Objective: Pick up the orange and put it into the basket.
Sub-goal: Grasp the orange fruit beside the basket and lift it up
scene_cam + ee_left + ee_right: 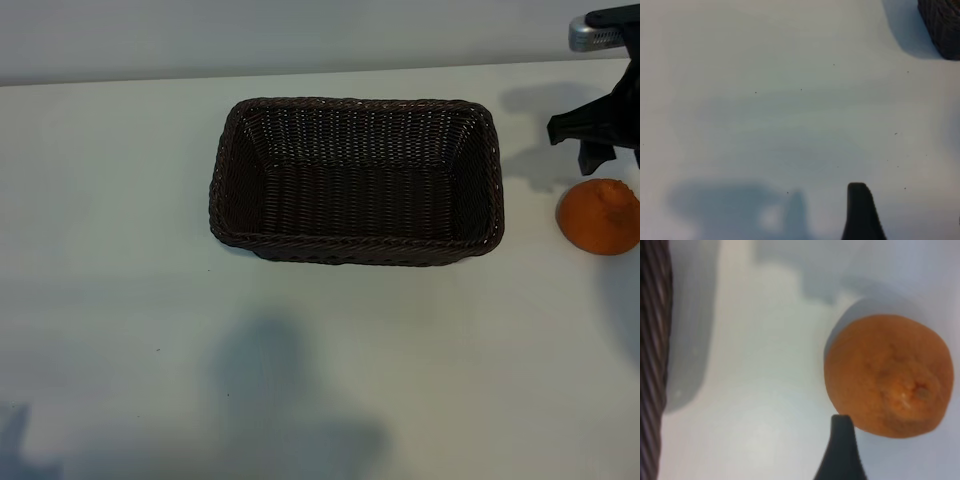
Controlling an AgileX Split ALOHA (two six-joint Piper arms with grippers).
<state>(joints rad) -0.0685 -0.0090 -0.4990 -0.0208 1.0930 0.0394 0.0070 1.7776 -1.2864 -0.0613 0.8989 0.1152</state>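
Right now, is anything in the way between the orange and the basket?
No. Only bare white table lies between the orange and the wicker basket, which looks empty. The right gripper hangs by the orange, open.

The basket point(355, 180) stands mid-table point(120, 200), open-topped, nothing inside. Bare table lies all round it. The orange point(600, 216) sits apart from the basket's right wall, with a clear gap between; the right hand point(598, 140) hangs just beside it.
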